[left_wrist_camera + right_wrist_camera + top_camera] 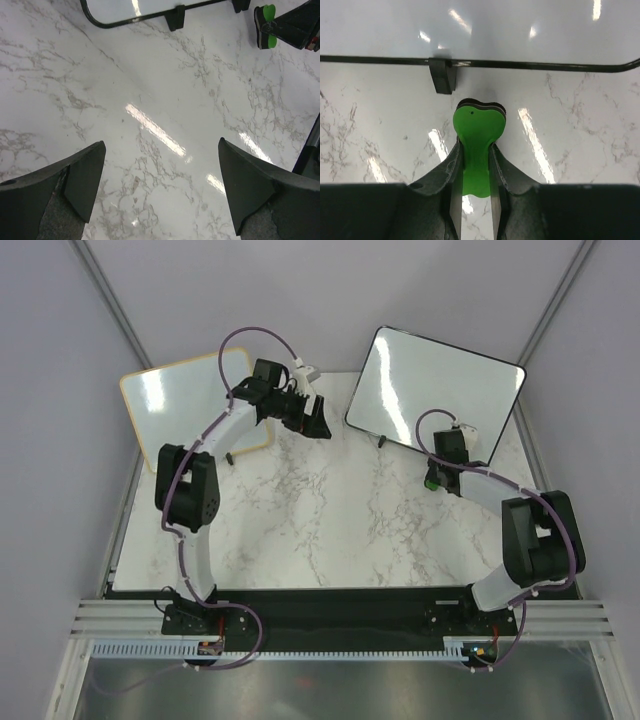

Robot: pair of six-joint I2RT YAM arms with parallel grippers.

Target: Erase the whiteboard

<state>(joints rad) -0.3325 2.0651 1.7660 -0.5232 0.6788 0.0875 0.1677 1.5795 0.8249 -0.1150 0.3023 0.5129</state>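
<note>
The marble table [330, 530] carries everything. The whiteboard [435, 385], black frame, sits angled at the table's far right corner. Its far side seems to reach past the far edge. The surface reads clean apart from glare, with no marks I can make out. A second board [185, 400], tan frame, is at the far left corner and is not the target. Wiping that one is a risk, but low odds since the tool is over on the right.

The left gripper [318, 422] hangs over the far middle of the table, jaws wide apart, nothing in them, well apart from the whiteboard. So nothing braces the board. A firm wipe could likely skate it on its small feet, toward or off the far edge.

The right gripper [476, 160] is clamped on the green eraser [479, 127], in front of the whiteboard's near edge, toward the table's right edge. The eraser is low, just beside the frame and one black foot [441, 75]. It looks apart from both as far as I can tell. Driving straight ahead from here would ram the frame or foot instead of landing on the surface, so it needs lift first. The grip is on the eraser's narrow stem, so under wipe pressure it may twist or slip in the jaws. Can't tell which face of the eraser would meet the board.
</note>
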